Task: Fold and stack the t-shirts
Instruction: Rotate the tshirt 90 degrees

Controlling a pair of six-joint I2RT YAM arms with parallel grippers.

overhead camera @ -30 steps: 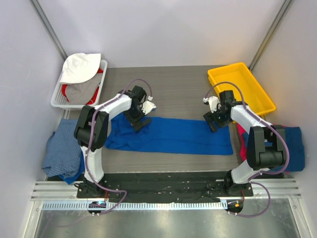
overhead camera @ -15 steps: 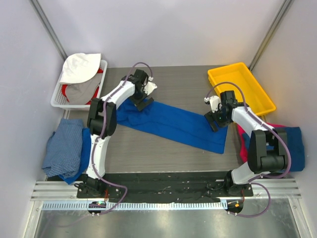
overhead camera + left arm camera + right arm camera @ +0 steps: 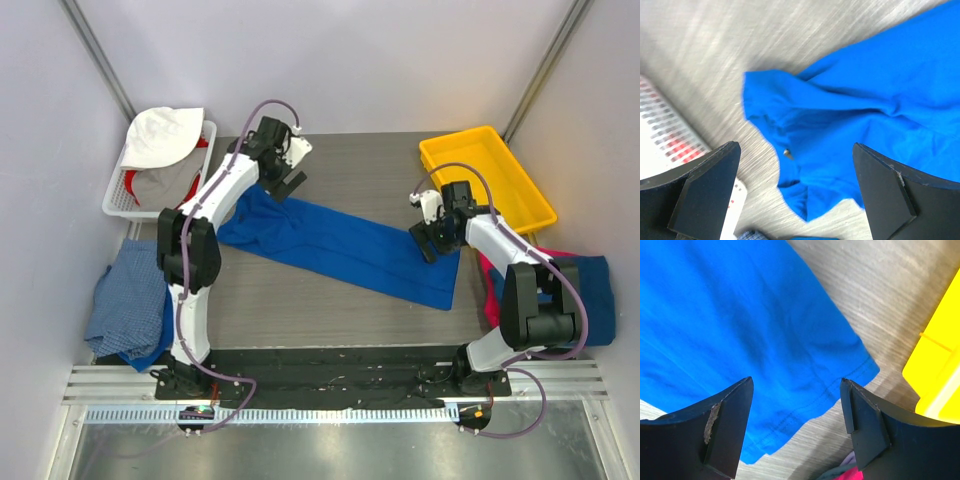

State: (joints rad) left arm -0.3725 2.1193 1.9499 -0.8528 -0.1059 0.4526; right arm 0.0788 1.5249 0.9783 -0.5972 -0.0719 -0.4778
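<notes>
Blue t-shirt [image 3: 340,250] long axis diagonal, far-left to near-right; left end effector [image 3: 284,187], right end effector [image 3: 432,243] spread, empty.

spread blue t-shirt [image 3: 340,252]: 1 | yellow bin [image 3: 487,180]: 1 | white basket [image 3: 112,198]: 1 | robot arms [image 3: 225,195]: 2

We have swung our left gripper [image 3: 289,184] out and away from its base, pulling the royal blue t-shirt [image 3: 350,250] from a straight band into a slant. The gripper has since moved on, leaving the cloth's end just behind it.
</notes>
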